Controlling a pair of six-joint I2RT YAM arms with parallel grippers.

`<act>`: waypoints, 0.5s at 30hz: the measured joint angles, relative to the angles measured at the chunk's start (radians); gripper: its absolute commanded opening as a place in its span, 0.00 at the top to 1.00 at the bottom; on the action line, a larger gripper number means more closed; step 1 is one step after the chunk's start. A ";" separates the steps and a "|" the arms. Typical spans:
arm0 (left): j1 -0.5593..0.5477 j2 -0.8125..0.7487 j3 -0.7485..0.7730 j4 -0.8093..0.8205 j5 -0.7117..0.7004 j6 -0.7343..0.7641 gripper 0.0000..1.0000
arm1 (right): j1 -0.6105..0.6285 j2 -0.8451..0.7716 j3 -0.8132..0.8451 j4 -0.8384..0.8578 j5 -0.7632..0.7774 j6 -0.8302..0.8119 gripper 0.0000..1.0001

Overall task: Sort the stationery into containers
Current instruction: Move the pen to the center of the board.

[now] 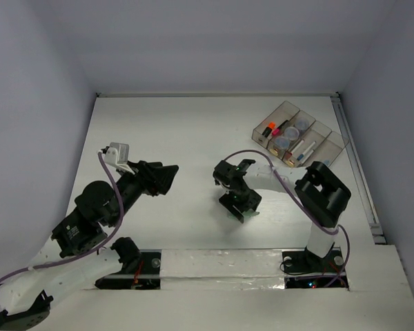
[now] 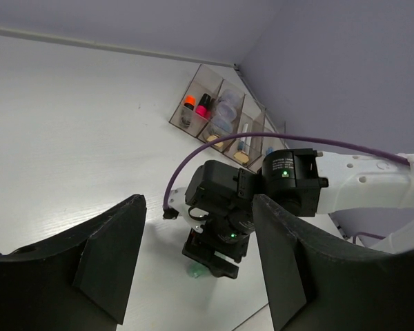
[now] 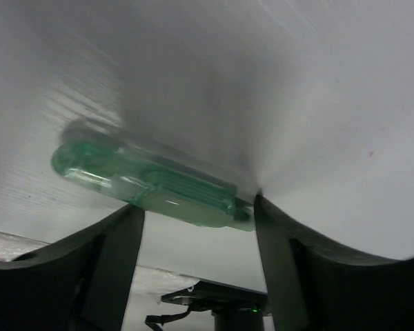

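Right jaws released, low over the desk (image 1: 179, 131), with the pale-green translucent plastic tube (image 3: 148, 183) lying flat just past their tips, long axis running nearly finger-to-finger and offset to one side, so wrist probably needs rotating; left jaws released, well apart.

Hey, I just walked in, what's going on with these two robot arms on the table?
The right pincer is down at the table, open, with the pale-green tube lying at its fingertips, not yet gripped. The left pincer hangs open and empty off to the left. The tray at the far right already holds the orange highlighter, the pink highlighter and round pots. The tube seems to be the only piece outside it.
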 measured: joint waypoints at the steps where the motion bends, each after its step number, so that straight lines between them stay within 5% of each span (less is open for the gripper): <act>1: 0.000 -0.003 0.000 0.001 0.000 0.002 0.41 | 0.003 0.007 0.009 -0.003 0.000 -0.003 0.51; 5: 0.000 -0.005 0.000 0.002 0.001 0.007 0.41 | 0.023 0.046 0.066 -0.005 -0.002 -0.013 0.63; 10: 0.000 -0.005 -0.011 0.009 0.005 0.007 0.41 | 0.045 0.080 0.133 0.058 -0.029 -0.030 0.66; 15: 0.000 -0.005 -0.034 0.016 0.010 0.006 0.41 | 0.055 0.079 0.144 0.140 -0.054 -0.044 0.34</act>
